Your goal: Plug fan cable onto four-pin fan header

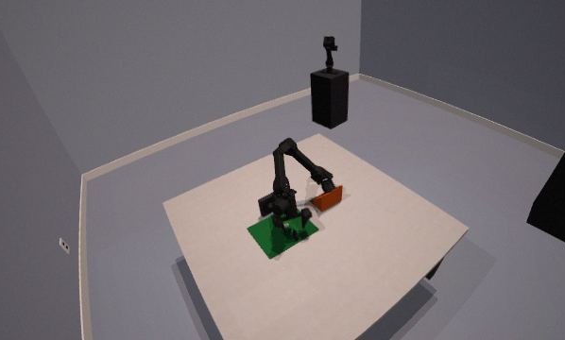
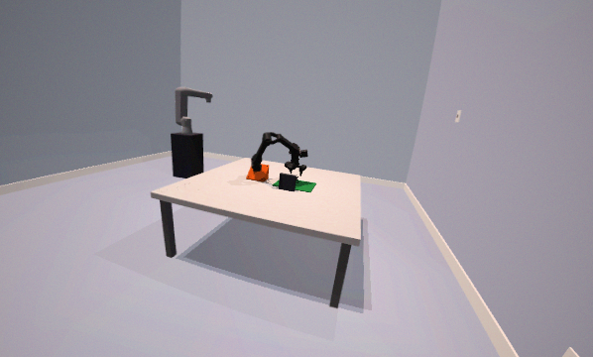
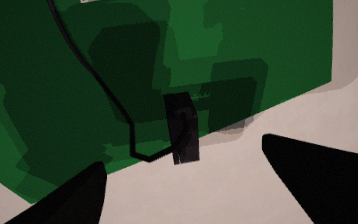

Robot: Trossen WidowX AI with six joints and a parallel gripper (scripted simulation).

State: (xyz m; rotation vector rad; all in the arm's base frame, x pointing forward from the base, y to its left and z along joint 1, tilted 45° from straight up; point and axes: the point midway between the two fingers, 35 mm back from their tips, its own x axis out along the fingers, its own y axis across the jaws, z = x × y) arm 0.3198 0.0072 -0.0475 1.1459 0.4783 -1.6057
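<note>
The green board [image 1: 259, 229] [image 2: 307, 186] [image 3: 290, 45] lies flat on the table. The cable's plug, a black block [image 3: 182, 127] [image 1: 295, 234], shows near the board's edge; the wrist view cannot tell its height. The thin black cable [image 3: 85, 64] bends round to it. A small pale part [image 1: 286, 226] [image 3: 83, 1] on the board may be the header; the wrist view cuts it off, and no pins show clearly. My gripper [image 1: 292, 222] [image 2: 296, 172] [image 3: 186, 155] is open and empty, above the board, fingers on either side of the plug in the wrist view, not touching it.
The black fan [image 1: 265, 204] [image 2: 287, 181] stands upright beside the board. The orange block [image 1: 331, 198] [image 2: 258, 174] sits at the arm's base. The arm [image 1: 281, 165] [image 2: 272, 136] arches over toward the board and casts shadows on it.
</note>
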